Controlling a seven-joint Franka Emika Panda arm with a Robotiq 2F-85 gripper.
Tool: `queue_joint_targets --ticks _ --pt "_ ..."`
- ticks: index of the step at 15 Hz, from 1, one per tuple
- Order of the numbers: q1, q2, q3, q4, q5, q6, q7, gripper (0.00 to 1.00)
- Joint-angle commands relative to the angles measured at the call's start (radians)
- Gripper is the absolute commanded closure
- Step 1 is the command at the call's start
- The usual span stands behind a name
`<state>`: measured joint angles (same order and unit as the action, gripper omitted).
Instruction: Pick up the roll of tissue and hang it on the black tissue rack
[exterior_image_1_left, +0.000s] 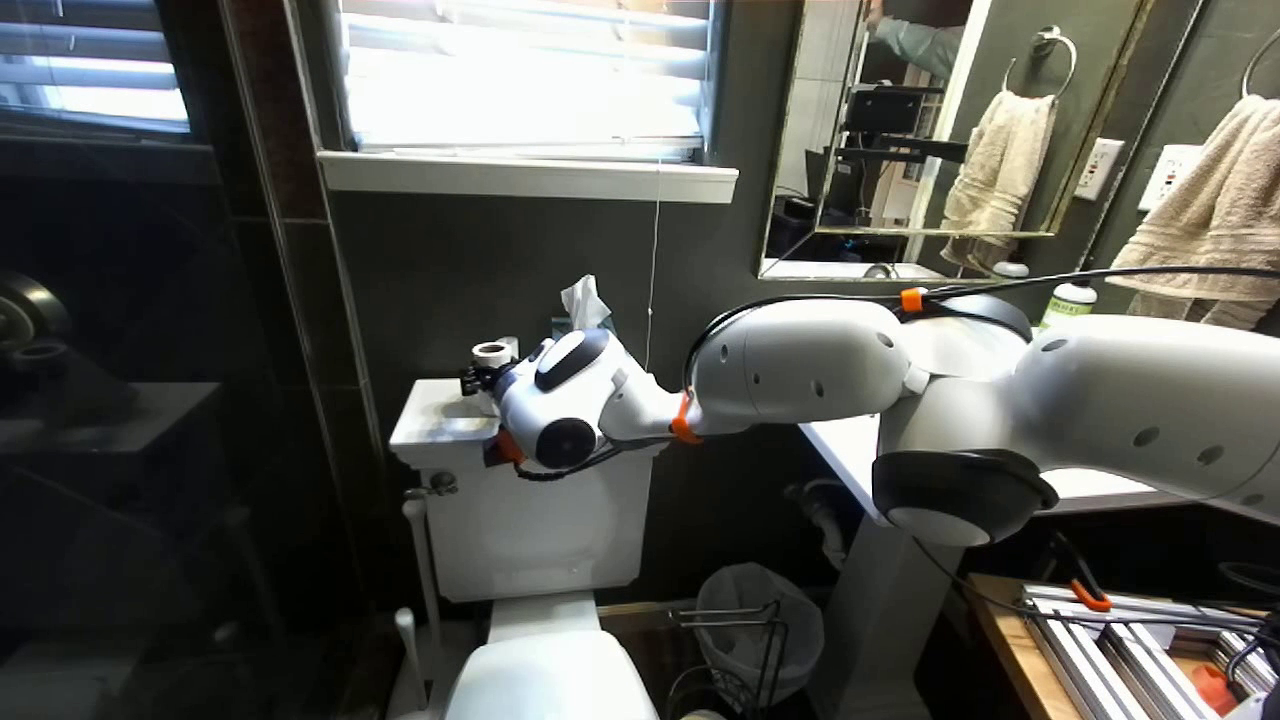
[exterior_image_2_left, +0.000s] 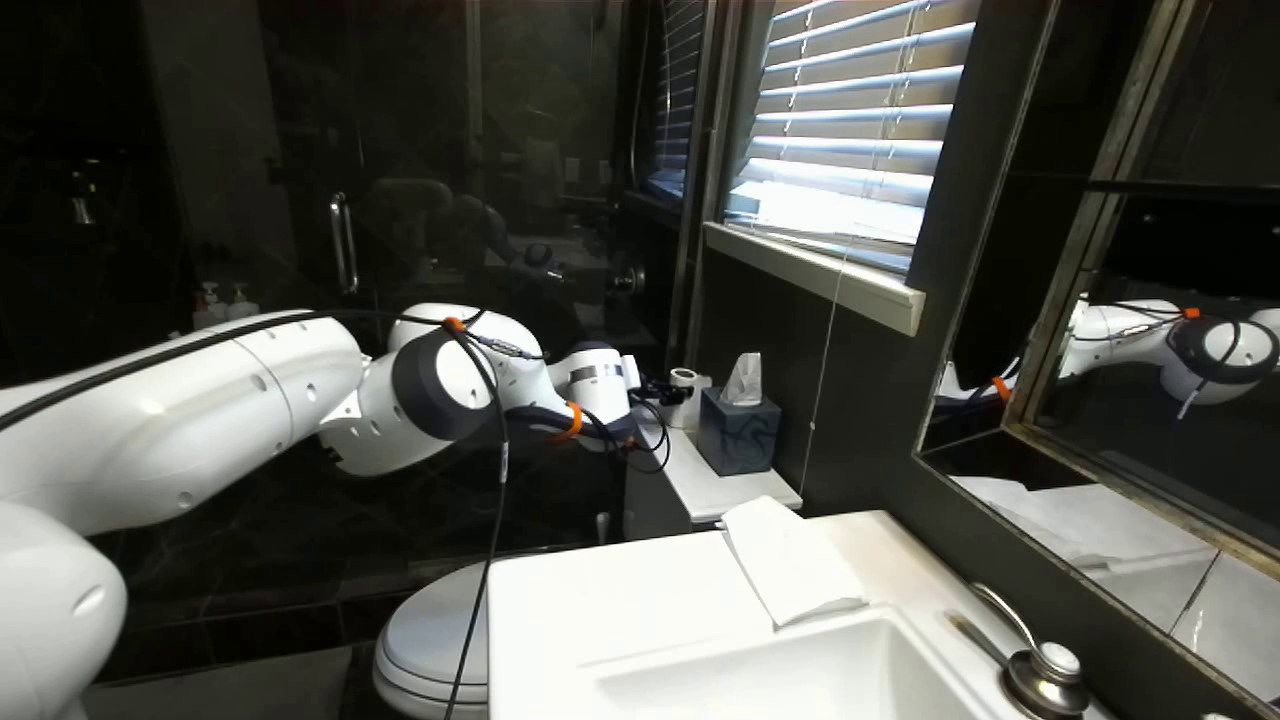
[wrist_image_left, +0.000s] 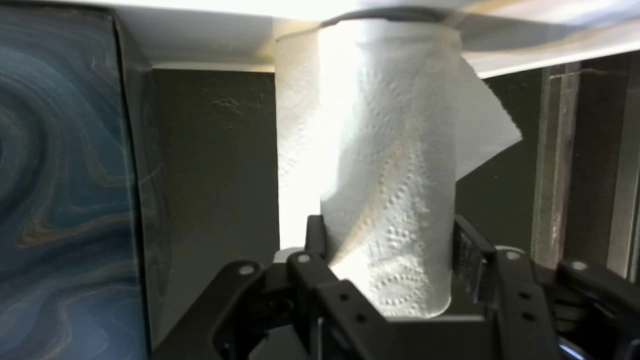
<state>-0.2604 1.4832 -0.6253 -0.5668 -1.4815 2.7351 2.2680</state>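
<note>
Roll of tissue (wrist_image_left: 390, 150) upright on toilet tank (exterior_image_1_left: 540, 530), apart from tissue box (exterior_image_2_left: 740, 440). Tool (wrist_image_left: 388, 227) straddles its sides; grasping or loose, cannot tell. Side approach presumably leaves ends clear for hanging.

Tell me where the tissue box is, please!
In an exterior view the tissue box sits on the toilet tank, to the right of the paper roll; in the wrist view it fills the left side.

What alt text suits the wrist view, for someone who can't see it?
A black gripper straddles a white tissue roll; whether it touches both sides is unclear. A sheet pokes out at right, a blue swirled box fills the left, and a dark wall shows behind.
</note>
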Motion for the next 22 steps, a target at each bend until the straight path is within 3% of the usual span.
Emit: queue_joint_targets --ticks 1,15,19,22 --pt "-0.020 0.007 0.026 0.037 -0.021 0.003 0.030 0.38" --pt "-0.040 -0.046 0.139 0.025 0.102 0.015 -0.087 0.39" --pt "-0.047 -0.112 0.209 -0.036 0.156 0.051 -0.167 0.38" --pt "-0.060 -0.204 0.311 -0.156 0.230 0.123 -0.310 0.40"
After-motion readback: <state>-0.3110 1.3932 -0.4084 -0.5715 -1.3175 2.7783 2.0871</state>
